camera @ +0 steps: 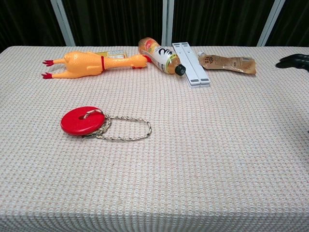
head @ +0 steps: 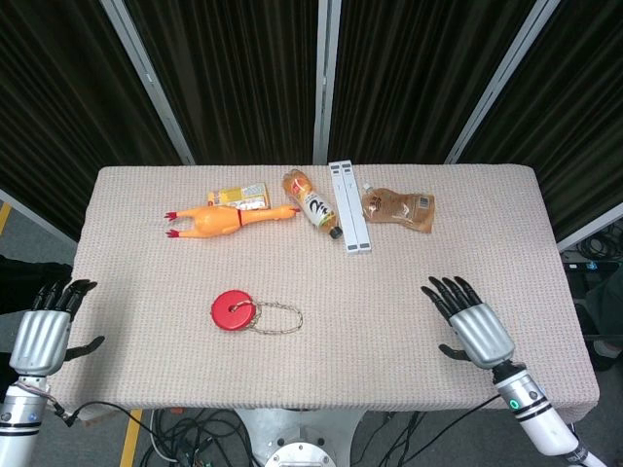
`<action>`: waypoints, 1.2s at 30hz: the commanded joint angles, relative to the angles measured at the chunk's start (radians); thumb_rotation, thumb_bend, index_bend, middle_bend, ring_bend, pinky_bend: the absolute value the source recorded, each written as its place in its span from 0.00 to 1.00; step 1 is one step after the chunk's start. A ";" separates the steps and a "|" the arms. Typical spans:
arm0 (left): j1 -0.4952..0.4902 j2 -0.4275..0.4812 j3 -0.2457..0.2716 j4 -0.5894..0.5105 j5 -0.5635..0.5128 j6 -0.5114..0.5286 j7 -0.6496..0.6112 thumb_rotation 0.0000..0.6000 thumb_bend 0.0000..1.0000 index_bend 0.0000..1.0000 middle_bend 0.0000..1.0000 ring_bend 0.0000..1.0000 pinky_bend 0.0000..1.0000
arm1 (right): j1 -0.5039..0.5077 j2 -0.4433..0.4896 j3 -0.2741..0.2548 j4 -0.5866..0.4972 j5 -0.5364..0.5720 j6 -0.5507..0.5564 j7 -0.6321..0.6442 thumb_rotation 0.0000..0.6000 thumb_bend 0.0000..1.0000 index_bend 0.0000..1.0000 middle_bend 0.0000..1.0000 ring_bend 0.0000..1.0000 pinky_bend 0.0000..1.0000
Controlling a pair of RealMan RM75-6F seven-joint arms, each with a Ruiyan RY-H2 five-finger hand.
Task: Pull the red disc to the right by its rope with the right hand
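Broadly, the worktop (head: 321, 321) is a wide surface under a woven beige cloth, backed by dark curtains (head: 243, 78) with pale metal posts.

The right hand (head: 470, 327) hovers over the near right part of the worktop, back upward, its dark fingers (head: 446, 292) spread and pointing toward the far left; it holds nothing. In the chest view only dark fingertips show at the right edge. The left hand (head: 47, 326) hangs off the near left edge, outside the cloth, fingers (head: 68, 292) apart and also holding nothing.

Along the far side lies a row of things. A rubber chicken (head: 229, 219) stretches on its side, red feet to the left, beak to the right. Just behind it sits a small yellow box (head: 241, 197). To the right, a bottle (head: 311, 204) lies on its side with its dark cap toward the near right, just beside a pair of white strips (head: 348, 204) lying parallel. Beyond them rests a brown pouch (head: 397, 207), flat on the cloth.

The disc (head: 233, 310) is red and lies flat on the near left-centre of the worktop, well apart from both hands. Its rope (head: 279, 318) runs from the hole in the disc and loops out to the right in a flat oval on the cloth, untouched, with the right hand well off to its right.
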 commanded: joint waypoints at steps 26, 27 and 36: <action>0.019 -0.005 -0.003 0.050 -0.024 0.005 -0.048 1.00 0.02 0.20 0.18 0.10 0.14 | 0.519 -0.215 0.132 -0.108 0.383 -0.612 -0.350 1.00 0.18 0.00 0.09 0.00 0.00; 0.019 -0.005 -0.003 0.052 -0.025 0.004 -0.050 1.00 0.02 0.20 0.18 0.10 0.14 | 0.530 -0.226 0.128 -0.100 0.397 -0.618 -0.356 1.00 0.18 0.00 0.09 0.00 0.00; 0.025 -0.005 -0.005 0.064 -0.028 0.008 -0.061 1.00 0.02 0.20 0.18 0.10 0.14 | 0.589 -0.284 0.094 -0.062 0.470 -0.636 -0.371 1.00 0.21 0.00 0.09 0.00 0.00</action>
